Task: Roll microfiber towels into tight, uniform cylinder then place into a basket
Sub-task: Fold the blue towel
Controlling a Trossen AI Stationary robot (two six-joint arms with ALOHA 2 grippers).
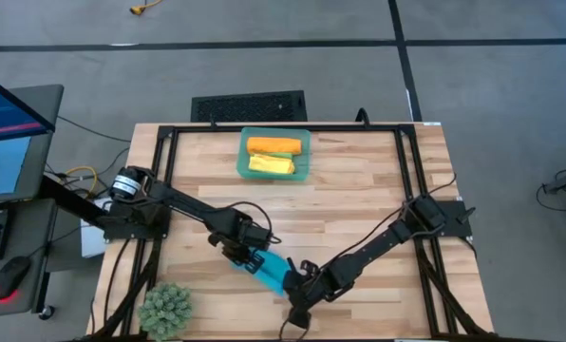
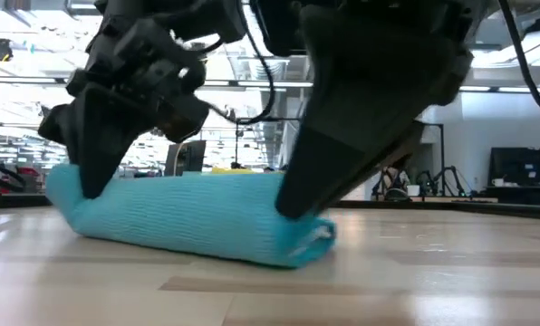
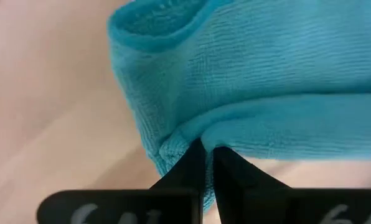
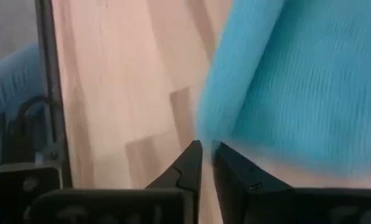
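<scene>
The bright blue towel [image 1: 270, 269] lies rolled into a cylinder on the wooden table near its front edge, resting on its long side [image 2: 197, 240]. My left gripper [image 1: 253, 256] is shut at the roll's left end. My right gripper [image 1: 295, 285] stands at the roll's right end with its fingers nearly together. The teal basket [image 1: 306, 161] sits at the table's far middle. An orange roll [image 1: 273, 145] and a yellow roll [image 1: 271, 164] lie inside it. My left gripper pinches the roll's hemmed outer edge [image 3: 173, 144] at its free fingertips, close to the roll's left end. The fingers slant steeply down from above. Cloth puckers beside the tips, and the roll stays on the table. My right gripper's fingertips [image 2: 293, 206] rest on the roll's upper side near its right end [image 4: 235, 134], slanting down from above. Nothing shows between the fingers, and the roll lies on the table under them.
A spiky green plant ball [image 1: 166, 309] sits at the near left corner. Black frame rails [image 1: 169, 180] run along the table's left, right and far sides. A monitor [image 1: 8, 123], keyboard and mouse stand off the table to the left. Bare wood lies between the roll and the basket.
</scene>
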